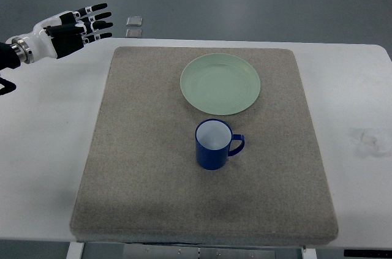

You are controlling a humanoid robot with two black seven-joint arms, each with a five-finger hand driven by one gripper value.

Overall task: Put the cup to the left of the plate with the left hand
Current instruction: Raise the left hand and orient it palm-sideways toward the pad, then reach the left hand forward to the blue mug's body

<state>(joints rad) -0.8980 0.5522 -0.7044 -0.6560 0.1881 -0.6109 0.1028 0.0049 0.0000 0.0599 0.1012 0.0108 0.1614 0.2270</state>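
Blue enamel-looking mug (212, 144) with white inside looks light, rigid and slick; I'd wrap the body, handle pointing right. Left robot hand (82, 26) hovers empty, fingers spread.

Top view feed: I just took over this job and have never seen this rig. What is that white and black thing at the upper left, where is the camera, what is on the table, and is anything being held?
There is one camera, looking steeply down from the robot's own side. The white and black thing is the robot's left hand, a fingered hand on an arm coming in from the picture's left edge. Its fingers are stretched out and it holds nothing. The right arm is out of view. On the white table lies a grey felt mat. On the mat sit a pale green plate and, nearer the camera, an upright blue cup, empty, its handle pointing to the picture's right. The cup stands apart from the plate, untouched.
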